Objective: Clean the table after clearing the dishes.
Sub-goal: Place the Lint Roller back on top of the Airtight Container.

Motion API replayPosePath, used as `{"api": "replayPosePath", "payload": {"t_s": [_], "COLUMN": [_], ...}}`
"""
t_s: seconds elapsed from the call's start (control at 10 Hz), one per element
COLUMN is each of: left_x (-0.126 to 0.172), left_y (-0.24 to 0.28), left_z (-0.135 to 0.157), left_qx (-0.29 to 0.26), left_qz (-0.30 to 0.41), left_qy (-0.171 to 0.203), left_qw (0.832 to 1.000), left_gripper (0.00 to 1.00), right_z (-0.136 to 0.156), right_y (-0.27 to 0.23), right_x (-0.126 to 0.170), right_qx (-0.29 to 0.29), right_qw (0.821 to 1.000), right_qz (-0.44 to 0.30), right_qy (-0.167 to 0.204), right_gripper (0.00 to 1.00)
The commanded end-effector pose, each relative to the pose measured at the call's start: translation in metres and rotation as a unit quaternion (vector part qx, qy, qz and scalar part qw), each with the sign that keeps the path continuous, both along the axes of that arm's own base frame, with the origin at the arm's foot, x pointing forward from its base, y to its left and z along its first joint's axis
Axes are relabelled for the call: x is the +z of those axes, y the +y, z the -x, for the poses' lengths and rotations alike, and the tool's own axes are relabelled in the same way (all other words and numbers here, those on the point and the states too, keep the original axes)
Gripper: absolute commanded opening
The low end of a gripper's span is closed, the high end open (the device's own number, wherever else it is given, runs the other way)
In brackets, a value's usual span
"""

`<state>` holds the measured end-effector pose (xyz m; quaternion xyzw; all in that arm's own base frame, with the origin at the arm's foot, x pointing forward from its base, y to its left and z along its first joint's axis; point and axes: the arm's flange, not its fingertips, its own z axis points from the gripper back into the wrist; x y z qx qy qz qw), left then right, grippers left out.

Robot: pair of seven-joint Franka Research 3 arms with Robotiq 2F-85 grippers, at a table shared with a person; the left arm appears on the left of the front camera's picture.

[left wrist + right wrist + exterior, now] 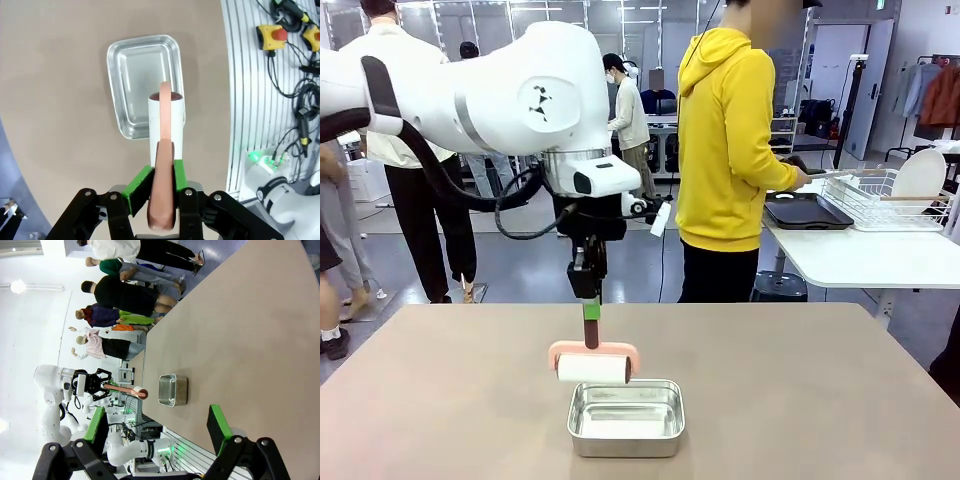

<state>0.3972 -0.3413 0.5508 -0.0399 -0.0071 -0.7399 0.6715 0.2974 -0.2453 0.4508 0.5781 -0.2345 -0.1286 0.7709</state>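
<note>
Seemingly the clearing is done: the matte taupe surface point(440, 400) lies bare of plates, and what remains, by my judgement, is setting the roller down in the steel pan, as the rolling itself seems to be over. Starting at the left of the front view, the big white left arm sweeps in from the upper left and hangs its left tool point(591, 312) down over the centre, clamped shut on the dark stem of a roller point(593, 367). That roller has a smooth salmon-pink plastic frame and a white cylindrical drum, papery in look; it hovers just above the far rim of a small pan point(626, 417), a shiny rounded-corner steel rectangle, empty, sitting at lower centre. In the left wrist view the green pads point(137, 184) squeeze the pink handle from both sides. Farther right in the front view, a person in a yellow hoodie point(725, 150) stands turned to a white side table, where a dark tray point(808, 211) and a wire rack holding a white plate point(918, 178) sit at the right edge. In the right wrist view the right tool point(155, 440) stands wide open, holding nothing, looking along the surface.
</note>
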Motion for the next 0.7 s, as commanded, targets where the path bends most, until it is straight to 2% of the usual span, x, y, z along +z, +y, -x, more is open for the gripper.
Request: {"api": "replayPosePath", "payload": {"t_s": [0.0,0.4,0.6], "left_x": [-0.006,-0.046,-0.063], "left_y": [-0.01,-0.02,-0.035], "left_z": [-0.006,-0.042,-0.065], "left_qx": [0.027,0.058,0.045], "left_qz": [-0.004,0.001,0.002], "left_qy": [-0.01,0.027,0.038], "left_qw": [1.0,0.998,0.998], "left_gripper": [0.23,0.23,0.23], "right_z": [0.001,0.001,0.001], "right_y": [0.002,0.002,0.002], "right_x": [0.002,0.002,0.002], "right_qx": [-0.002,-0.002,-0.002], "right_qw": [1.0,1.0,1.0], "right_qz": [-0.006,-0.006,-0.006], "right_qy": [-0.007,-0.007,-0.007], "right_gripper": [1.0,1.0,1.0]}}
